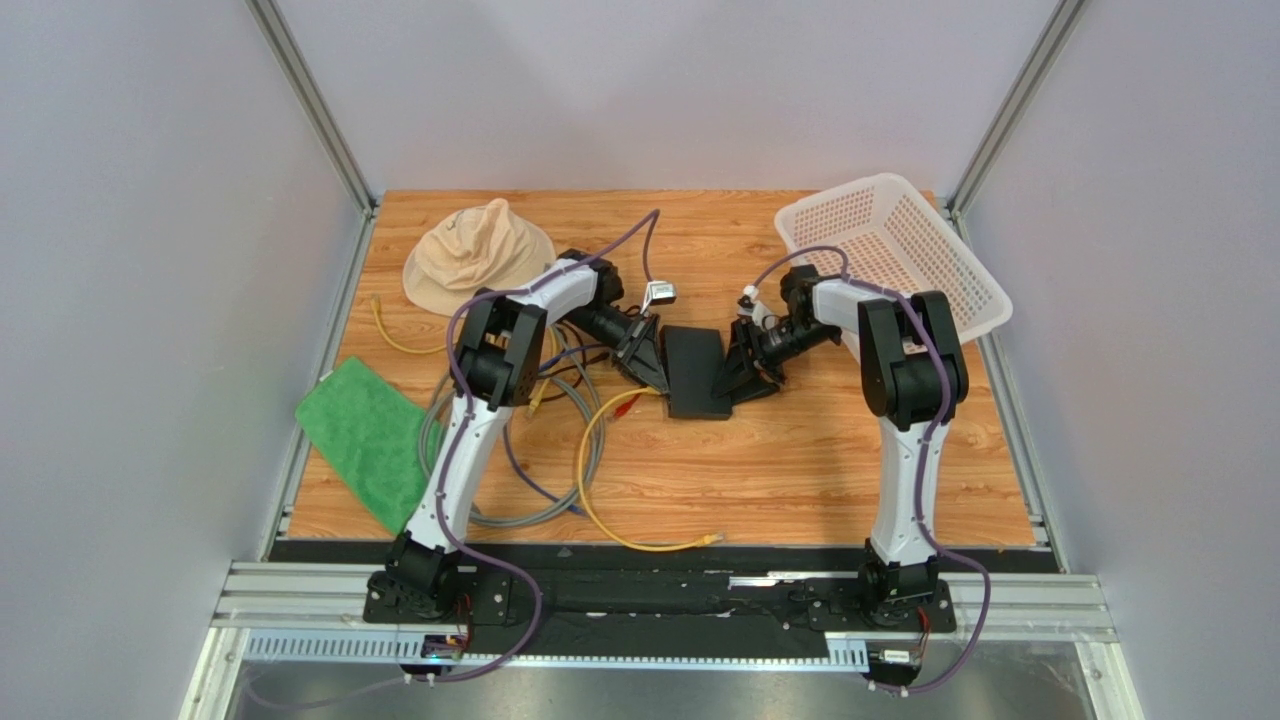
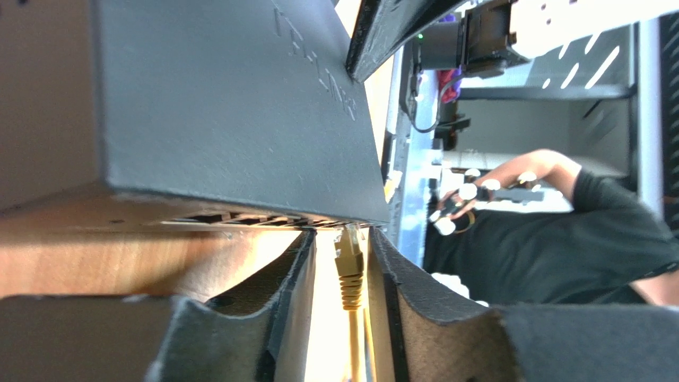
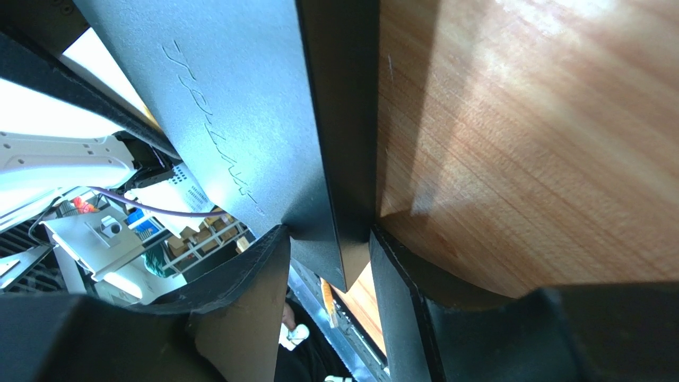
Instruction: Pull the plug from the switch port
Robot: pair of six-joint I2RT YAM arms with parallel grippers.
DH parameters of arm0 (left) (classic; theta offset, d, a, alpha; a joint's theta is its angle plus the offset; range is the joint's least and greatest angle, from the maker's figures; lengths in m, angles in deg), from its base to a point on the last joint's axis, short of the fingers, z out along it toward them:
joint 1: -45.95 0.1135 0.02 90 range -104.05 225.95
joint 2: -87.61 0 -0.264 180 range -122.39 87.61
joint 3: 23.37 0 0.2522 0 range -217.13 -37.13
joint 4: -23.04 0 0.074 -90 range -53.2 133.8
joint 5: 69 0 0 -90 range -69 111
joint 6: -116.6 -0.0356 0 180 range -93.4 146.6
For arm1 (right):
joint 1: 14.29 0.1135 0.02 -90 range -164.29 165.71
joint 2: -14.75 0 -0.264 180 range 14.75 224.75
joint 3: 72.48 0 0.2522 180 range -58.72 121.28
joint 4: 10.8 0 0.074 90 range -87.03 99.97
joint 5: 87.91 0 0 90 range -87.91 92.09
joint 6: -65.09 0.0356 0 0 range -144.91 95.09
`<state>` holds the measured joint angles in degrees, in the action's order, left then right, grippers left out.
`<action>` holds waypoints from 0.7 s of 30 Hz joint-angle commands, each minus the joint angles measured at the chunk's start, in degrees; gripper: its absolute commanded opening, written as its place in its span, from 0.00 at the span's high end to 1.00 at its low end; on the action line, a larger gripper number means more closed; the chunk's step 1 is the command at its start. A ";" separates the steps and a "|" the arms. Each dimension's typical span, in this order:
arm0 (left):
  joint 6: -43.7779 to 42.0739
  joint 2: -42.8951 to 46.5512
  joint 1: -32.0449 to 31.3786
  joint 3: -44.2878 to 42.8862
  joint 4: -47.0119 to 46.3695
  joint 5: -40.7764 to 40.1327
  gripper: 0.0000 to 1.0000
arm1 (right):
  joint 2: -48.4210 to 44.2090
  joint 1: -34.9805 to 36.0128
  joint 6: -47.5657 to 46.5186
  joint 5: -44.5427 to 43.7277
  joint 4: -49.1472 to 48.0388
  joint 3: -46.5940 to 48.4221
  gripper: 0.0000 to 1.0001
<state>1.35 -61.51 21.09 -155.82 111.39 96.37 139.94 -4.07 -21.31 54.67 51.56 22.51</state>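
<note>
Left end effector [image 2: 343, 239]: fingers straddle the yellow plug [image 2: 348, 267], with a sliver of light on one side (we cannot tell whether they pinch it). The plug tip meets the side face of the switch [image 1: 694, 372], which lies mid-tabletop [image 1: 842, 480] between both arms. Right end effector [image 3: 331, 239]: closed on the switch's right edge.

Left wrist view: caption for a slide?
Left pincer brackets yellow cable plug at port of flat matte black switch box.
</note>
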 commanded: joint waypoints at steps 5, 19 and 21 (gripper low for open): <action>-7.28 -0.83 -2.21 -1.90 6.73 7.87 0.75 | 6.12 2.53 -2.19 -6.78 0.18 -1.87 0.51; 22.62 3.49 -2.38 9.09 -17.81 -0.23 1.00 | -9.16 2.97 -6.66 -21.81 -3.16 -0.98 0.48; 22.88 3.13 -2.38 9.88 -17.98 -0.49 1.00 | -14.42 2.97 -8.33 -22.87 -5.69 -2.39 0.48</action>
<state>20.19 -59.91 19.76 -147.76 98.06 97.01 133.16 -1.66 -23.93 41.40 51.54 21.74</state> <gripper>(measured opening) 0.032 0.522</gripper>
